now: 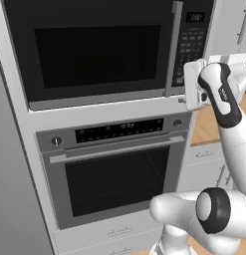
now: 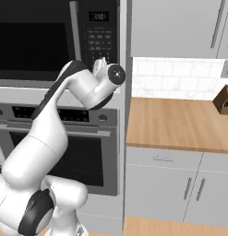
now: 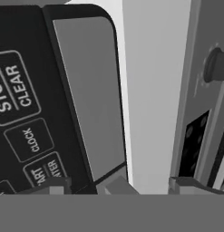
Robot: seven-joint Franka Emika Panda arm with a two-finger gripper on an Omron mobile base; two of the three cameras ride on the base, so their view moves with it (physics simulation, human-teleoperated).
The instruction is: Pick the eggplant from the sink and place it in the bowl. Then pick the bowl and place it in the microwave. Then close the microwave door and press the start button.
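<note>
We note microwave (image 1: 102, 50): black body, steel-grey trim. Microwave door (image 1: 94, 52): black, dark glass window, steel handle strip. Keypad panel (image 3: 27, 113): black, white outlined buttons, white lettering. Oven (image 1: 114, 169): grey steel face, black glass, black control band. Cabinets (image 2: 175, 27): pale grey. Counter (image 2: 180, 122): light brown wood grain. Backsplash (image 2: 180, 78): white tile. Arm (image 2: 46, 138): white, dark joints. Knife block (image 2: 225, 101): dark brown.
</note>
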